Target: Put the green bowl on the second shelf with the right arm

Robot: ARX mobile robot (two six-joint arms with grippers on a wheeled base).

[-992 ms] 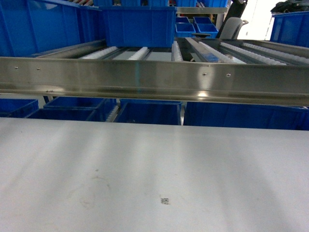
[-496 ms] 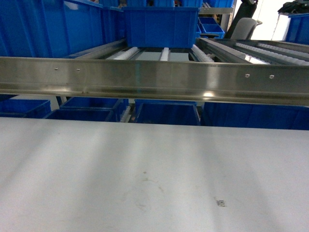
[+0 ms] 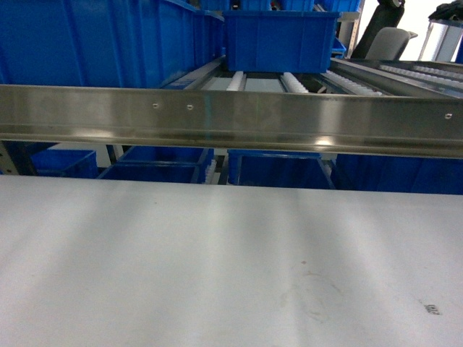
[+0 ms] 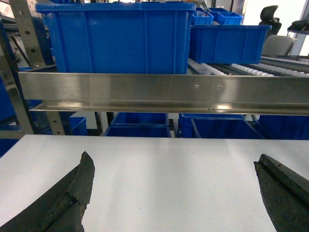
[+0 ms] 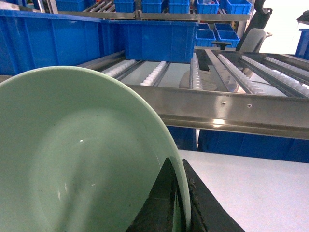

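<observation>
Right gripper (image 5: pixel 179 193): its dark fingers are pinched on the rim of the green bowl (image 5: pixel 82 159), one inside the rim and one outside.
Green bowl: tilted in that grip with its glossy inside facing the wrist camera, it fills the lower left of that view.
Second shelf (image 5: pixel 227 108): ahead of and above the held bowl, its brushed-steel front rail runs across, with white roller tracks (image 5: pixel 157 72) behind it.
Left gripper (image 4: pixel 174 193): spread wide and holding nothing, its two dark fingers (image 4: pixel 72 198) stand well apart over the white tabletop (image 4: pixel 169 169).
Blue bins (image 4: pixel 116 36): beyond the left gripper, on the shelf behind the rail; more sit on the level below.
Head view: shelf rail (image 3: pixel 231 116) and tabletop (image 3: pixel 217 260) only; neither arm nor bowl shows.
</observation>
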